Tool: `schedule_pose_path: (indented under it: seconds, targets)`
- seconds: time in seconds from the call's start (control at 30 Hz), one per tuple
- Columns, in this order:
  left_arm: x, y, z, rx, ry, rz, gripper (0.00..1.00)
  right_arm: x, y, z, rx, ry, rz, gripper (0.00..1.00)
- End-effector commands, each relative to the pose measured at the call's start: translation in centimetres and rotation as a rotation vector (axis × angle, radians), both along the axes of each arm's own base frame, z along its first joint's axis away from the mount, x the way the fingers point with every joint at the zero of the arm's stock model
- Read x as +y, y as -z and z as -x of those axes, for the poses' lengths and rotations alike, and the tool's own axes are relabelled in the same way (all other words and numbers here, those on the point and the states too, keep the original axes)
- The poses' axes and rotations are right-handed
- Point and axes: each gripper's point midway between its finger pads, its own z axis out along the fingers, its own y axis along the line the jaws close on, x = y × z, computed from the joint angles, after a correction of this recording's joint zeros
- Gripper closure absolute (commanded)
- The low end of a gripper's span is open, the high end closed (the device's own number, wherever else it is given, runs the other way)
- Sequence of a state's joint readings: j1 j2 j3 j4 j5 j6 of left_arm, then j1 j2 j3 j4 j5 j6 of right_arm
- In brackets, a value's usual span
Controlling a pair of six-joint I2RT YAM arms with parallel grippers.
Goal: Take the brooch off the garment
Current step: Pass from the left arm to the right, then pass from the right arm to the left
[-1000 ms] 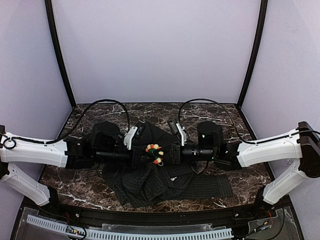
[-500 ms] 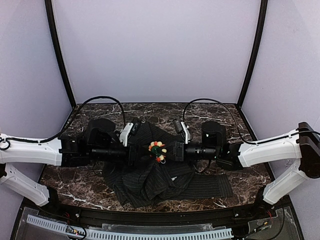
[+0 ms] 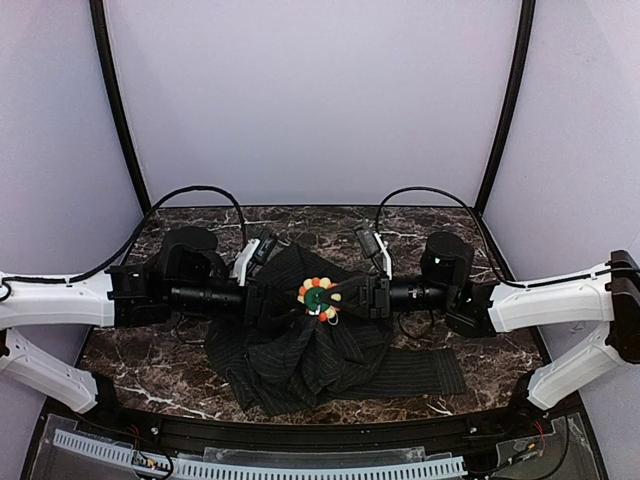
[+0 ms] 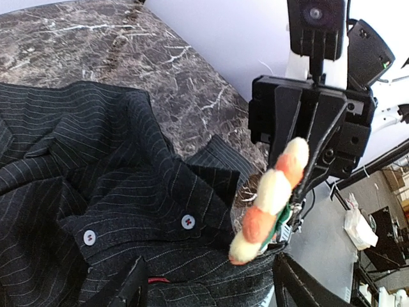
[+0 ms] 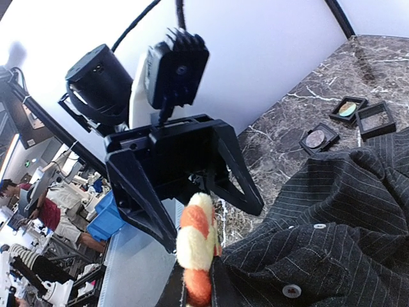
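Brooch: you have the brooch (image 3: 318, 296) raised over the middle of the tabletop (image 3: 450, 232), between the two claws, with its beaded face turned up toward the top camera.
Right claw: your right claw (image 3: 340, 298) is closed on the brooch and pinches it by its edge. From the left wrist you see the brooch edge-on in those fingers.
Left claw: your left claw (image 3: 283, 299) stands wide and grips nothing. Its fingers are spread on either side of the brooch, apart from it.
Shirt: the dark pinstriped shirt (image 3: 300, 365) lies heaped from the middle of the tabletop toward the near edge. Its cloth is drawn up in a peak that meets the brooch. You cannot tell whether the pin is through the cloth.
Buttons: two pale buttons (image 4: 187, 221) show on the cloth to the left of the brooch in the left wrist view.
Boxes: three small black boxes (image 5: 348, 109) sit on bare tabletop just beside the shirt's edge, seen from the right wrist.
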State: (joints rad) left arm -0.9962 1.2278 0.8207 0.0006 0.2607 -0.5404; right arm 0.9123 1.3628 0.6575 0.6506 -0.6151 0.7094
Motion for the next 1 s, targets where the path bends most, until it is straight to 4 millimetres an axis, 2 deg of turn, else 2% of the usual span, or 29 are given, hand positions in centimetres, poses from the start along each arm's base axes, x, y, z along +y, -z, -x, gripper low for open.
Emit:
schedule_pose_path:
  seconds: [0.0, 0.13, 0.4, 0.47, 0.63, 0.83, 0.97]
  targets:
    - [-1.8, -2.4, 1.6, -0.027, 0.149, 0.083, 0.36, -0.4, -1.8, 1.6, -0.020, -0.089, -0.073, 1.00]
    - [-2.4, -3.0, 1.9, -0.023, 0.175, 0.123, 0.45, -0.3, -1.8, 1.8, -0.012, -0.102, -0.080, 1.00]
    - [-2.9, -3.0, 2.0, -0.005, 0.186, 0.160, 0.47, -0.1, -1.7, 1.9, -0.005, -0.120, -0.080, 1.00]
    - [-2.9, -2.9, 1.8, -0.003, 0.179, 0.159, 0.50, -0.1, -1.7, 2.0, -0.006, -0.123, -0.081, 1.00]
    - [-3.1, -2.8, 1.8, 0.002, 0.181, 0.163, 0.64, -0.1, -1.6, 2.0, -0.003, -0.123, -0.080, 1.00]
    - [-3.4, -2.8, 2.1, 0.012, 0.200, 0.183, 0.66, -0.2, -1.7, 2.0, 0.001, -0.121, -0.086, 1.00]
    - [-3.3, -2.8, 2.1, 0.012, 0.200, 0.188, 0.74, -0.2, -1.7, 1.9, 0.005, -0.123, -0.090, 1.00]
